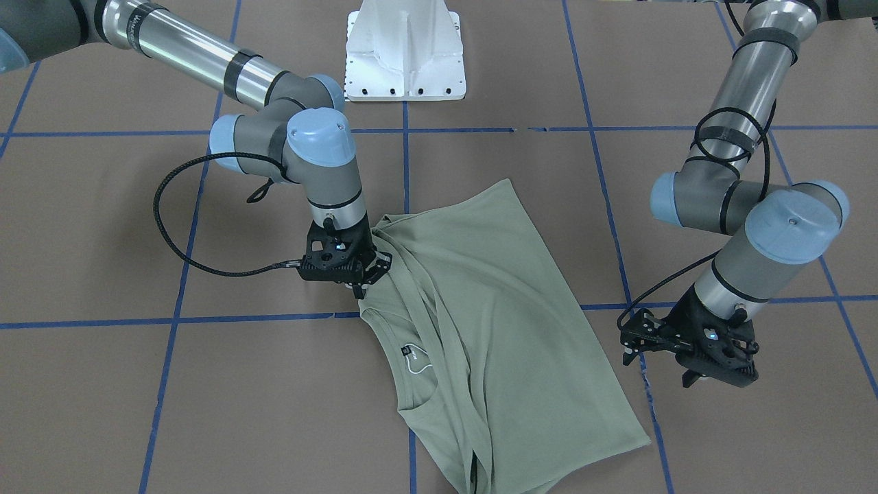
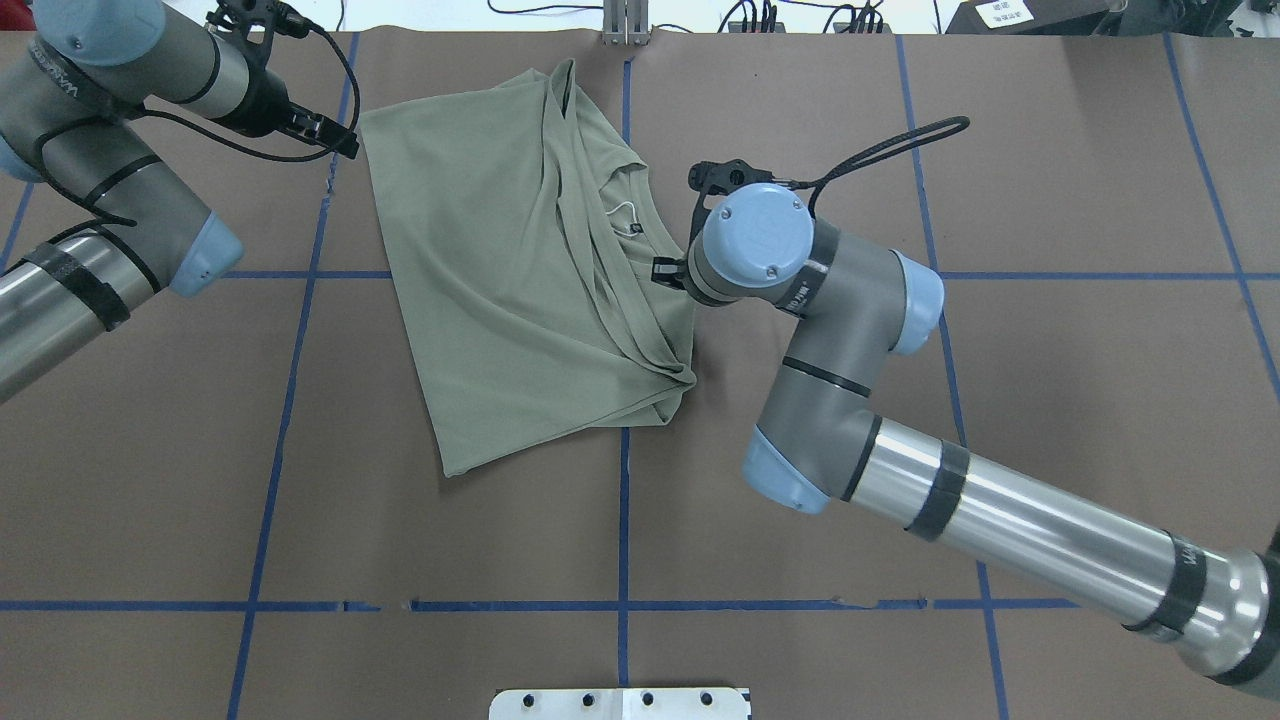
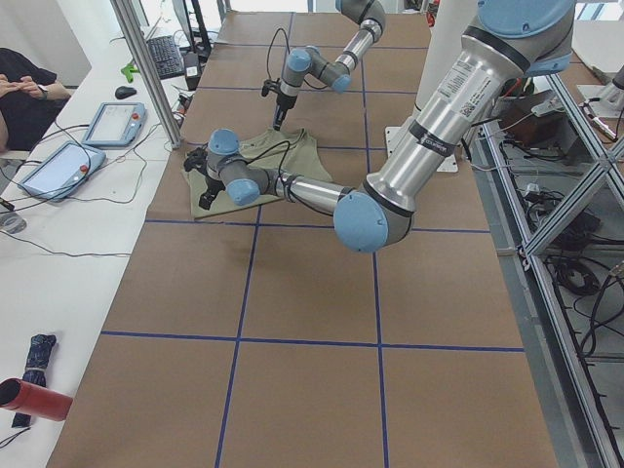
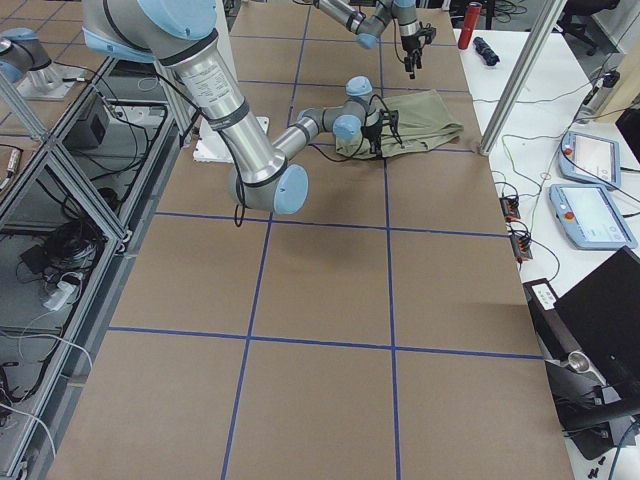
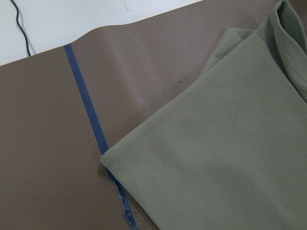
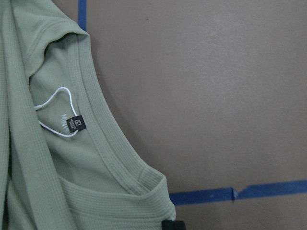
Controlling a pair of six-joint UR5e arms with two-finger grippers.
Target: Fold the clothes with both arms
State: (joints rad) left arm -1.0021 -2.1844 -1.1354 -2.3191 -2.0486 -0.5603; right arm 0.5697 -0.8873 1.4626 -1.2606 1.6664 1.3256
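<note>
The clothes are one sage-green shirt [image 1: 494, 309] lying crumpled flat on the brown table, with a sleeve folded across its body. Its neckline and dark tag [image 6: 76, 123] face up. My right gripper [image 1: 361, 289] sits low at the shirt's shoulder edge beside the neckline. It looks shut on that edge, and a black fingertip [image 6: 171, 225] meets the fabric there. In the overhead view the right wrist partly hides this gripper. My left gripper [image 1: 713, 376] hovers open just beyond the shirt's hem corner [image 5: 108, 158], touching nothing. It also shows in the overhead view [image 2: 340, 145].
The white pedestal [image 1: 405, 55] stands at the robot's side of the table. Blue tape lines [image 2: 622, 520] grid the brown surface. A metal post [image 3: 146, 68], tablets [image 3: 73, 161] and a person's hands [image 3: 19, 86] are at the far bench.
</note>
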